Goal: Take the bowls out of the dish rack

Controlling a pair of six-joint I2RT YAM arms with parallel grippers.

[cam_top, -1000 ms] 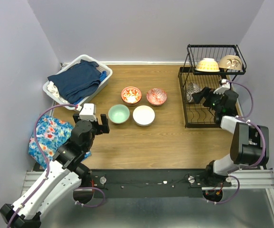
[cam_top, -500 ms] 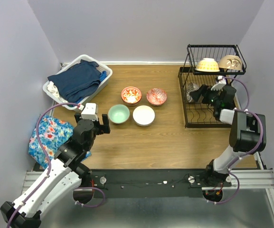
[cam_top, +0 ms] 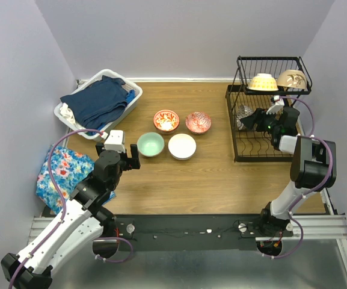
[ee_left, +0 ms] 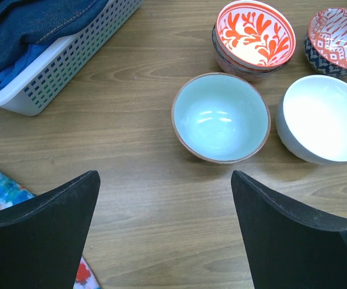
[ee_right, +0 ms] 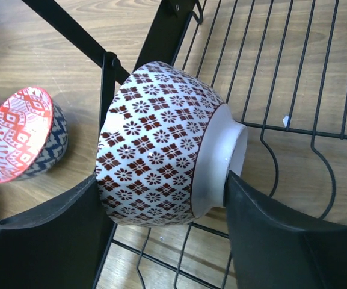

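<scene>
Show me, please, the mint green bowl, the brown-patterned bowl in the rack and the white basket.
mint green bowl (ee_left: 221, 117), left wrist view, inner bottom.
brown-patterned bowl (ee_right: 155, 144), right wrist view, outer wall.
white basket (ee_left: 77, 54), left wrist view, lattice side wall.

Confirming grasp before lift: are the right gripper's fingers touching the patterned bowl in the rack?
Cannot tell. Right wrist view: both fingers overlap the patterned bowl with no visible gap, but that may be occlusion only.

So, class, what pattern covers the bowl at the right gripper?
The bowl: dark red floral lattice on white; right wrist view.
</scene>
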